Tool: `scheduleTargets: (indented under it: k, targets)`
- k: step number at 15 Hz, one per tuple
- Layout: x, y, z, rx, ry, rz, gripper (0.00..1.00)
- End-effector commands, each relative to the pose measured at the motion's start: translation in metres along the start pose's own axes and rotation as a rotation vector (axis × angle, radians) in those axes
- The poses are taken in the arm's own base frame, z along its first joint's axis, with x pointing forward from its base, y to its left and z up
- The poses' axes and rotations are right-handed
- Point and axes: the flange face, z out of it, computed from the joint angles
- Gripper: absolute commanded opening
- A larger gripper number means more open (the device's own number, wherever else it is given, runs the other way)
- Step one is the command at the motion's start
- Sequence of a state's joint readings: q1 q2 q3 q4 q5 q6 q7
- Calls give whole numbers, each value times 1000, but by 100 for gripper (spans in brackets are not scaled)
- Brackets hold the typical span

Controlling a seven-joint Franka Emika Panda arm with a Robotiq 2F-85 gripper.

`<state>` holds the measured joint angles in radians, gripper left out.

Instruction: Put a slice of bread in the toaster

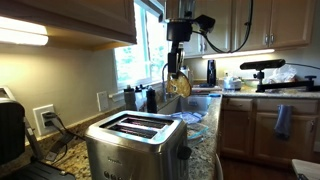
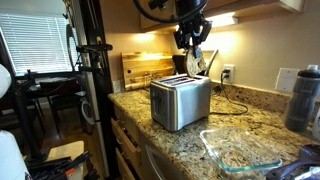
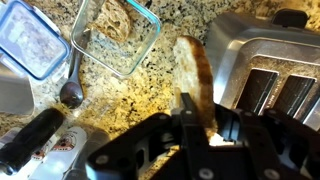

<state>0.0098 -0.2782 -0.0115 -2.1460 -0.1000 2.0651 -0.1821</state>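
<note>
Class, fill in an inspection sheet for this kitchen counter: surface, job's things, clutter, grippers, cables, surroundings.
Surface: speckled granite countertop.
Job's things: slice of bread held in the air near the toaster, not in a slot.
Clutter: glass dish, spoon, bottle.
Grippers: gripper shut on the slice of bread.
Cables: black cable on the counter beside the toaster.
Surroundings: window, wooden cabinets.

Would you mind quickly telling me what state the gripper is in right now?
Gripper: jaws closed on the slice of bread, which is held on edge in the air and not yet in the toaster.
</note>
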Motion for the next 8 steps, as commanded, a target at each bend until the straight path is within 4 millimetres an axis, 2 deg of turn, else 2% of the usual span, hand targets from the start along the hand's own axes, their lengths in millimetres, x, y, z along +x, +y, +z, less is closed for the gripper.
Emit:
scheduleTargets:
  k: [1,8]
  targets:
    - [-2,-15,-12,35,-13,-28,6]
    - [6,-33,-19,81,-6,-59,6]
